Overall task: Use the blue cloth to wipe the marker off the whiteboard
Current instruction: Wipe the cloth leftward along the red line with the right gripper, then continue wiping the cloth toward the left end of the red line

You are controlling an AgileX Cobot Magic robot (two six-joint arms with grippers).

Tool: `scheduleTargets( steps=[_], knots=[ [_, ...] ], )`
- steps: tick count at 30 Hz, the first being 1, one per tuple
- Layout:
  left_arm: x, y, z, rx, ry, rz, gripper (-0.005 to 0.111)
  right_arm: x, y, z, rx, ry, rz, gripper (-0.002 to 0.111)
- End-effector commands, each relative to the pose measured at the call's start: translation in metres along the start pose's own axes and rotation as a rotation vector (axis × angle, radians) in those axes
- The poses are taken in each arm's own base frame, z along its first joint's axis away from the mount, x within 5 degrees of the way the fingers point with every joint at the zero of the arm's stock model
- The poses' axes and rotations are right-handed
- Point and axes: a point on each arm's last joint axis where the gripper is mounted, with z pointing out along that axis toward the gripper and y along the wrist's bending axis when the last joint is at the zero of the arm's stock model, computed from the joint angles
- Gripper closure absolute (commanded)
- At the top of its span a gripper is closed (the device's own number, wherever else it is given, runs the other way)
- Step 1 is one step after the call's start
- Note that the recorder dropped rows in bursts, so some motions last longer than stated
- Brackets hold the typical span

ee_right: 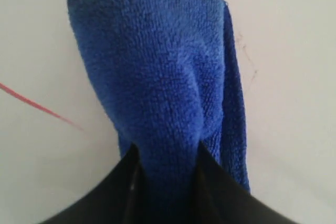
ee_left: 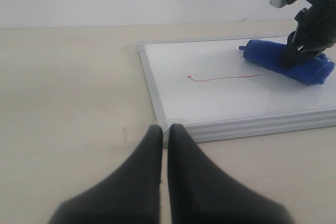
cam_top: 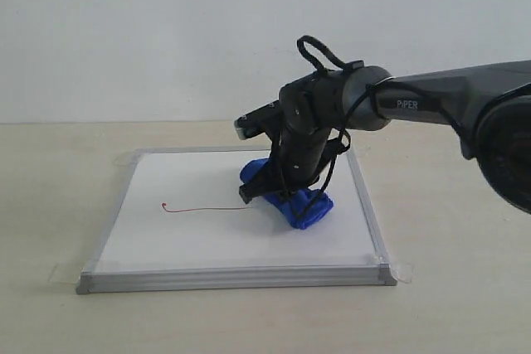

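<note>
The whiteboard (cam_top: pixel 166 242) lies flat on the table, silver-framed. A thin red marker line (cam_top: pixel 207 209) with a tiny loop at its left end crosses its middle. The blue cloth (cam_top: pixel 309 209) rests on the board's right part, just right of the line's end. My right gripper (cam_top: pixel 264 190) comes down from above and is shut on the blue cloth (ee_right: pixel 157 77), which bulges between the two black fingers (ee_right: pixel 126 182); the line's end (ee_right: pixel 37 106) shows beside it. My left gripper (ee_left: pixel 164 128) is shut and empty, held well above the table near a board corner (ee_left: pixel 168 124). From there the cloth (ee_left: pixel 273 59) and line (ee_left: pixel 226 78) lie far off.
The beige table (cam_top: pixel 50 205) surrounds the board, with a white wall behind. Clear tape tabs hold the board's corners (cam_top: pixel 400 271). The right arm's dark body (cam_top: pixel 431 105) reaches in from the right above the board's far right edge.
</note>
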Motion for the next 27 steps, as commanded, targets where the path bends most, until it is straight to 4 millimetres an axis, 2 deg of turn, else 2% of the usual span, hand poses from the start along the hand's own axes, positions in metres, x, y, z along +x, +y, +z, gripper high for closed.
scheduleTargets(
  steps=[1,6,8,9,11,12,14,16,17,19,20,23,24,27],
  knots=[
    [-0.001,0.0,0.0,0.003,-0.011,-0.008,0.103,0.005,0.02,0.014,-0.099,0.028,-0.019,0.109],
    [-0.001,0.0,0.0,0.003,-0.011,-0.008,0.103,0.003,0.065,0.004,-0.299,0.032,-0.135,0.109],
    [-0.001,0.0,0.0,0.003,-0.011,-0.008,0.103,0.001,0.075,0.001,-0.31,0.02,-0.18,0.109],
    [-0.001,0.0,0.0,0.003,-0.011,-0.008,0.103,-0.002,0.073,-0.001,-0.292,0.005,-0.192,0.109],
    [-0.001,0.0,0.0,0.003,-0.011,-0.008,0.103,-0.009,0.054,0.0,-0.17,-0.027,-0.139,0.109],
    [-0.001,0.0,0.0,0.003,-0.011,-0.008,0.103,-0.01,0.032,0.003,-0.041,-0.026,-0.091,0.109],
    [-0.001,0.0,0.0,0.003,-0.011,-0.008,0.103,-0.009,0.0,0.003,0.151,-0.012,-0.018,0.109],
    [-0.001,0.0,0.0,0.003,-0.011,-0.008,0.103,-0.009,0.0,0.003,0.163,-0.022,0.01,0.109],
    [-0.001,0.0,0.0,0.003,-0.011,-0.008,0.103,-0.011,0.008,0.003,0.134,-0.035,0.008,0.109],
    [-0.001,0.0,0.0,0.003,-0.011,-0.008,0.103,-0.013,0.05,0.002,-0.019,-0.068,-0.09,0.109],
    [-0.001,0.0,0.0,0.003,-0.011,-0.008,0.103,-0.013,0.065,0.001,-0.067,-0.076,-0.129,0.109],
    [-0.001,0.0,0.0,0.003,-0.011,-0.008,0.103,-0.011,0.097,-0.003,-0.15,-0.088,-0.243,0.109],
    [-0.001,0.0,0.0,0.003,-0.011,-0.008,0.103,-0.012,0.097,-0.003,-0.135,-0.093,-0.25,0.109],
    [-0.001,0.0,0.0,0.003,-0.011,-0.008,0.103,-0.015,0.053,0.001,0.008,-0.086,-0.097,0.109]
  ],
)
